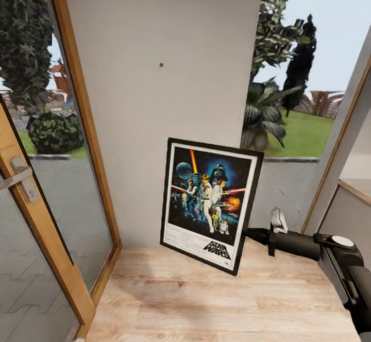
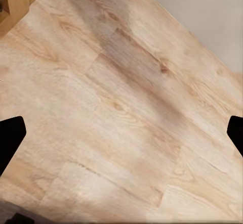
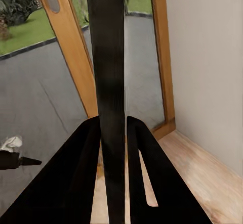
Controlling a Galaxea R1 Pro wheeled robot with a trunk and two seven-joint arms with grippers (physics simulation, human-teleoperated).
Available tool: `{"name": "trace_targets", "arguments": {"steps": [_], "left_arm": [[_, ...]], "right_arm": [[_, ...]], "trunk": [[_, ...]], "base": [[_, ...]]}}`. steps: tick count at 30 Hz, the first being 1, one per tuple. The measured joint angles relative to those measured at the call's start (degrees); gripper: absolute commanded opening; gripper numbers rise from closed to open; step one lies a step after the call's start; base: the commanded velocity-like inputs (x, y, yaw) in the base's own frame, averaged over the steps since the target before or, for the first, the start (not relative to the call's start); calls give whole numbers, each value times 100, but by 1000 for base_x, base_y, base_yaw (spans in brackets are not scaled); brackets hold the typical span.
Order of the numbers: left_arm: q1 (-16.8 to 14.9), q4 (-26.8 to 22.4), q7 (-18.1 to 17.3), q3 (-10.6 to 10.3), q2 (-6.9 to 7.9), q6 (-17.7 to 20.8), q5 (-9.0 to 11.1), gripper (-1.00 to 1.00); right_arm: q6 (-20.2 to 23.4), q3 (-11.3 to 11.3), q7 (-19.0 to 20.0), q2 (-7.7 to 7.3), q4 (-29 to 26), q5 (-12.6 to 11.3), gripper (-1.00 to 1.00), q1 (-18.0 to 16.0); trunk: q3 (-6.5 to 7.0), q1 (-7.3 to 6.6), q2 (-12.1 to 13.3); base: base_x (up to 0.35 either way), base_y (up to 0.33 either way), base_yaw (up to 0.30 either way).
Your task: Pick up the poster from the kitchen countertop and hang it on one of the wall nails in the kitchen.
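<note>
Right end effector (image 3: 114,148) is seen up close in the right wrist view: both dark fingers (image 3: 76,178) are clenched on the thin black edge of the poster (image 3: 109,57), which runs edge-on between them. In the head view the right arm (image 1: 309,244) reaches in from the lower right to the poster's right edge, low down; the fingertips themselves are hidden behind the frame there.

Poster (image 1: 208,203) is held in front of the light grey wall (image 1: 154,48), tilted slightly, its top leaning right. Bottom corner sits low over the wood floor (image 1: 206,301); whether it touches cannot be told. "STAR WARS" logo is readable at the bottom.

Wall nail (image 1: 161,65) is seen as a small dark speck on the wall, well above the poster's top edge and a bit left of its top-left corner. Poster and nail are well apart.

Left end effector (image 2: 121,128) is released: two dark fingertips (image 2: 10,138) are seen at opposite edges of the left wrist view, far apart, with only wood floor planks between them.

Wood-framed glass door (image 1: 31,187) with a metal handle (image 1: 18,177) stands to the left of the wall; window with garden plants (image 1: 273,100) is to the right.
</note>
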Motion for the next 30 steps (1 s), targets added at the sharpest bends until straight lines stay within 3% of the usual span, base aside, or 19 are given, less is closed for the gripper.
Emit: {"name": "trace_targets", "arguments": {"steps": [5,7,10,12,13,15,16,17,18,21,22,23,26,30], "left_arm": [[14,10,3,-4,-1,0,-121,100],[15,11,5,-4,-1,0,-197,100],[16,13,8,-5,-1,-1,-334,100],[16,12,8,-4,-1,-1,-353,100],[16,12,8,-4,-1,-1,-364,100],[17,12,8,-6,-1,-1,-367,100],[16,7,8,-9,0,-1,-371,100],[17,6,9,-10,2,-1,-371,100],[17,5,8,-11,2,-1,-371,100],[17,4,8,-12,0,0,-372,100],[16,5,9,-13,3,-1,-372,100],[17,4,8,-13,5,-1,-372,100],[17,4,9,-13,7,0,-372,100],[17,4,9,-13,7,0,-372,100]], "right_arm": [[682,111,1,353,-81,-5,-100,-792],[945,241,0,414,-92,3,-100,-1030],[1658,571,-48,511,-109,12,-100,-1875],[1974,626,-60,529,-111,20,-100,-2226],[2425,660,-64,539,-105,39,-100,-2675],[2650,685,-69,543,-100,20,-100,-2983],[2938,1353,-51,548,-33,90,-100,-3595],[3009,1506,-53,551,15,10,-100,-4043],[2998,1556,-50,551,55,55,-100,-4084],[3032,1695,-41,614,482,61,-100,-4627],[3029,1927,-29,723,934,84,-100,-5099],[3050,2106,-26,754,1063,63,-100,-5271],[3042,2336,-23,781,1271,85,-100,-5504],[3040,2454,-20,795,1537,93,-100,-5706]], "trunk": [[0,0,0],[0,0,0],[1,0,0],[1,0,0],[0,1,2],[0,0,0],[-3,1,4],[1,-2,-5],[0,0,0],[0,0,0],[1,2,4],[0,-1,-3],[0,0,-1],[-1,0,0]], "base": [[0,0,0],[0,0,0],[0,0,0],[0,0,0],[0,0,0],[0,0,0],[0,0,0],[0,0,0],[0,0,0],[0,0,0],[0,0,0],[0,0,0],[0,0,0],[0,0,0]]}}
